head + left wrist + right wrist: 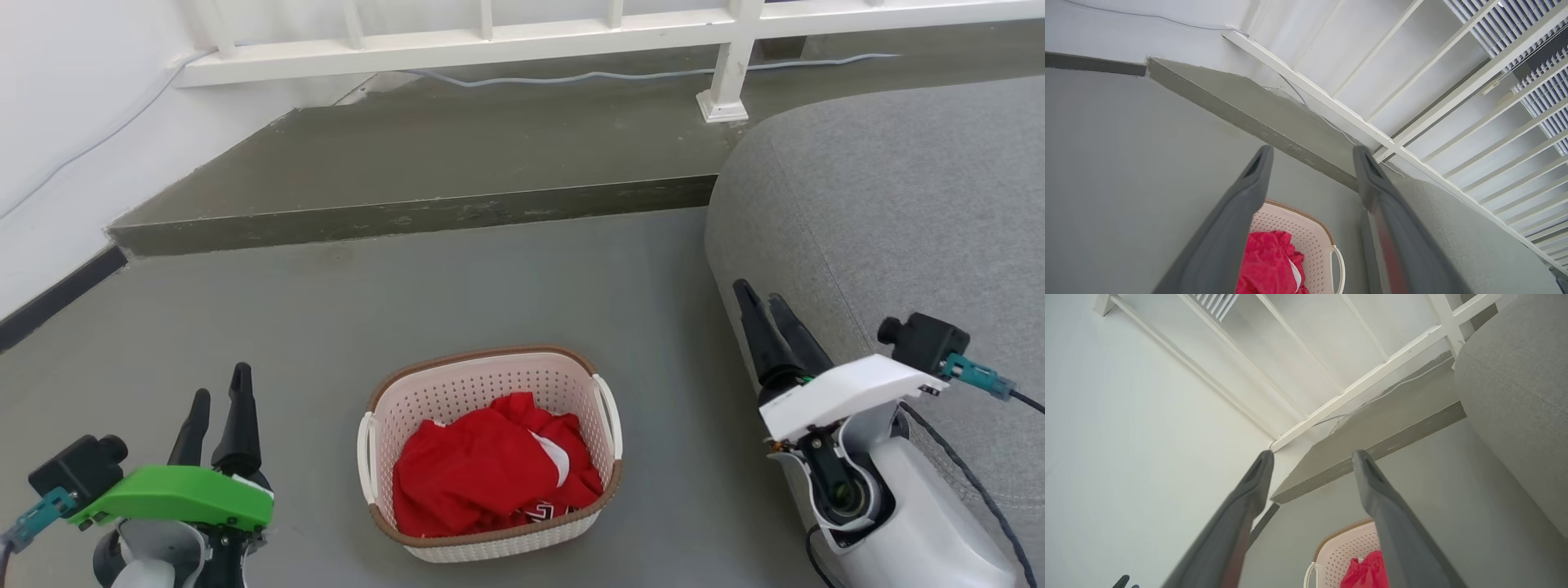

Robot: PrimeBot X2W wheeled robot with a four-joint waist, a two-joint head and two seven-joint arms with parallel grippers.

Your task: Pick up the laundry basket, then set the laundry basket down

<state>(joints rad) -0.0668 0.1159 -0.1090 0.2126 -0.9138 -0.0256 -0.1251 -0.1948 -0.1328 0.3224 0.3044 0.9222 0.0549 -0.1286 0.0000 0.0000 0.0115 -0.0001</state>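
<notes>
One cream-white perforated plastic laundry basket (490, 392), brown-rimmed, is sitting lower centre on the grey floor (408, 286), holding one red garment (482, 469), its print unreadable. Your left gripper (220, 385) and right gripper (759, 296) are hanging spread.

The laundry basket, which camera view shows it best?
The head view: the whole laundry basket is seen from above, red cloth inside. The left wrist view catches part between the fingers of the left tool; the right wrist view, a corner at the bottom edge.

Grey sofa (898, 204): floor's right edge
Raised step (408, 155): along floor's far edge
White railing (490, 41): atop the step
Red cloth (482, 474): crumpled
</notes>
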